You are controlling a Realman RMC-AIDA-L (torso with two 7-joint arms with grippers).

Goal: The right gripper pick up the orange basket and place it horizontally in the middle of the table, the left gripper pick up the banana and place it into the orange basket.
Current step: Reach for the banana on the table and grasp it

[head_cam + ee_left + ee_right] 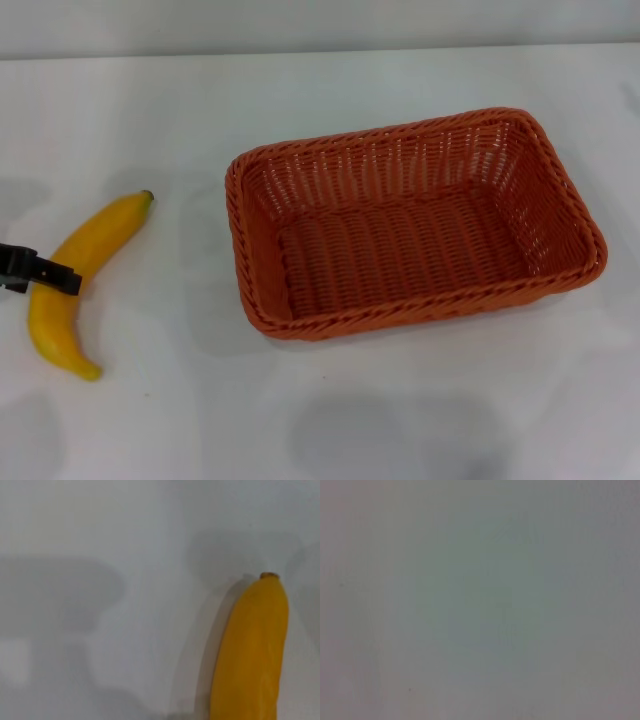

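Note:
The yellow banana lies on the white table at the left, its dark stem tip pointing away from me. My left gripper reaches in from the left edge of the head view and its black tip lies across the banana's middle. Seen from the left wrist, one end of the banana rests on the bare table. The orange basket stands upright and empty, lengthwise across the table, right of centre. My right gripper is out of view; the right wrist view shows only a blank grey surface.
Bare tabletop separates the banana from the basket's left rim. The table's far edge runs along the top of the head view, with a wall behind it.

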